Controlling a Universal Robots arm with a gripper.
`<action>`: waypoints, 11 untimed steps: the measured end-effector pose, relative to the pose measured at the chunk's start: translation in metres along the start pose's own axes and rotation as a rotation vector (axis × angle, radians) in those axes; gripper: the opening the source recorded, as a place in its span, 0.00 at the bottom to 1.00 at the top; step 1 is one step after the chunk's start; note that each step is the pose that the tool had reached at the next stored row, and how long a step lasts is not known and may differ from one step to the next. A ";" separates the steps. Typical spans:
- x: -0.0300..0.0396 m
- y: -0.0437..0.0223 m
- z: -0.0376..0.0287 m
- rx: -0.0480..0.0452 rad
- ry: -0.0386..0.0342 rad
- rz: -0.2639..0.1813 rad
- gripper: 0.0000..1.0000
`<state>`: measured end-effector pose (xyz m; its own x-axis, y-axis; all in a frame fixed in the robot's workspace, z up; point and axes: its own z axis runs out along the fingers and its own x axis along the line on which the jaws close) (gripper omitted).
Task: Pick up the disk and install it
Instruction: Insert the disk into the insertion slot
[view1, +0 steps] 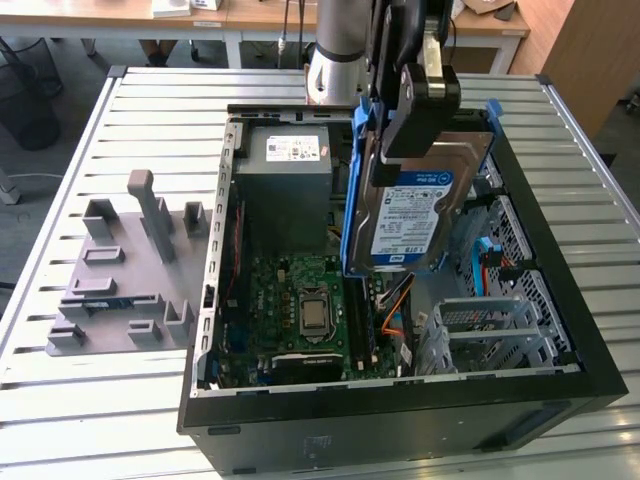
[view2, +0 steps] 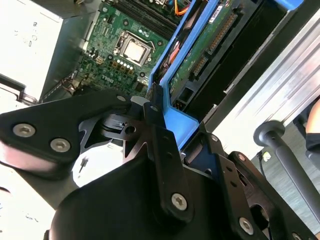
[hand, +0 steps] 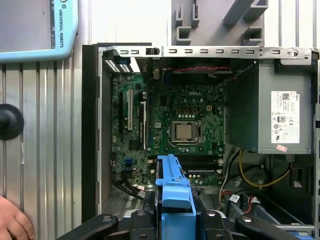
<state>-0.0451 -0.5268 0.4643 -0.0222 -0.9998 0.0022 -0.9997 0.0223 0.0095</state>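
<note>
The disk (view1: 418, 212), a silver hard drive with a blue-and-white label in a blue plastic carrier frame, hangs tilted on edge above the open computer case (view1: 215, 300). It is over the case's middle, between the motherboard and the drive cages. My gripper (view1: 388, 150) is shut on the disk's upper end. In the second wrist view my gripper (view2: 177, 127) clamps the blue frame, and the green motherboard shows in the case below. In the first wrist view the disk's blue frame (hand: 172, 187) sticks out from my gripper (hand: 175, 217) over the motherboard.
Inside the case lie the motherboard (view1: 300, 300), a grey power supply box (view1: 283, 180) with a white sticker, and metal drive cages (view1: 490, 325) on the exterior view's right. A grey slotted fixture (view1: 125, 270) sits on the slatted table. A person's hand (hand: 12, 222) rests beside the case.
</note>
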 end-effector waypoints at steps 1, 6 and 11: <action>0.0017 -0.0001 0.0001 0.0000 -0.0001 0.000 0.36; 0.0115 -0.0003 0.0007 0.0000 0.0000 0.000 0.36; 0.0224 -0.0011 0.0018 0.0001 -0.0002 0.000 0.36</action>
<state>-0.0445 -0.5492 0.4625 -0.0224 -0.9997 0.0020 -0.9997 0.0224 0.0094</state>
